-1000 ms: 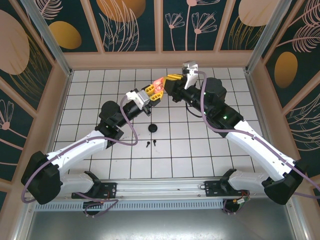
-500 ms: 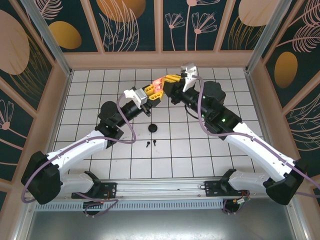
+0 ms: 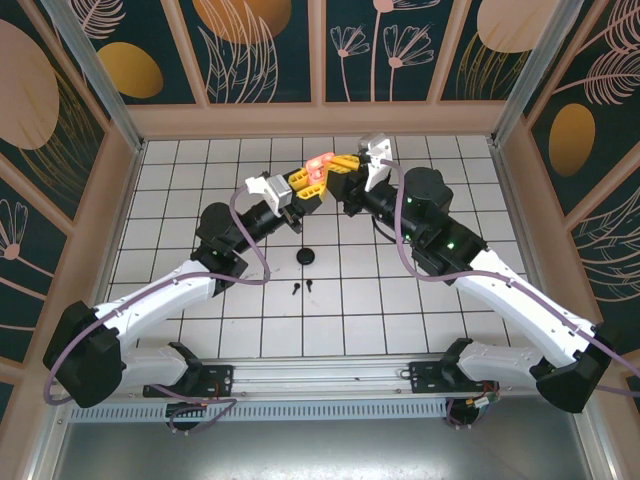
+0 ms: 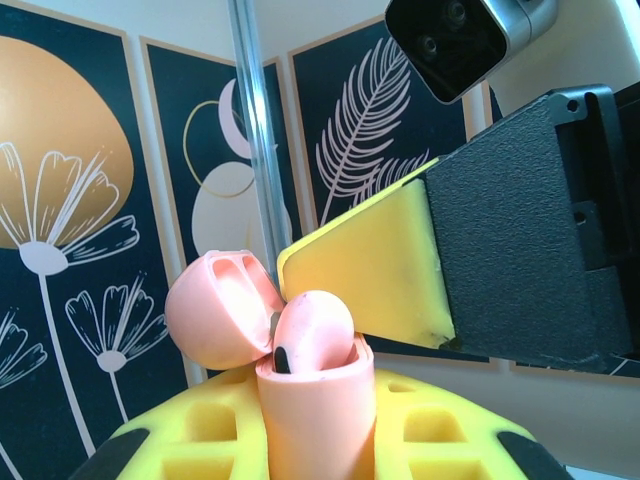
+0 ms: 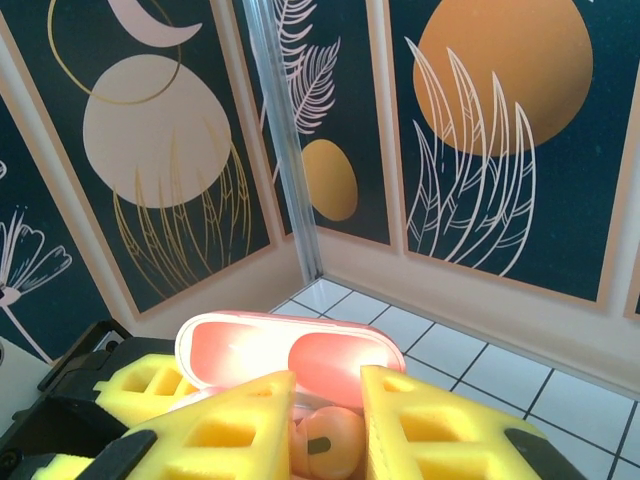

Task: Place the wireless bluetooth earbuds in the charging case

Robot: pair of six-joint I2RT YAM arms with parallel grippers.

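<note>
Fingers, top view: left fingers (image 3: 300,183) hold the pink case (image 3: 318,166) in the air over the far worktop (image 3: 200,160), and right fingers (image 3: 343,160) meet it. Two black earbuds (image 3: 303,288) lie nearer.
Left wrist: pink earbud (image 4: 312,330) sits half in the case, lid (image 4: 215,310) open.
Right wrist: right fingers are narrow and seem to pinch it.
Advice: push straight down, slowly, w/o tilt; case must not move.

- The left gripper (image 3: 303,186), clamping the charging case (image 3: 320,163), is holding nearly still
- The right gripper (image 3: 338,166), pinching the pink earbud (image 5: 325,440), is swinging its wrist closer to the left gripper
</note>
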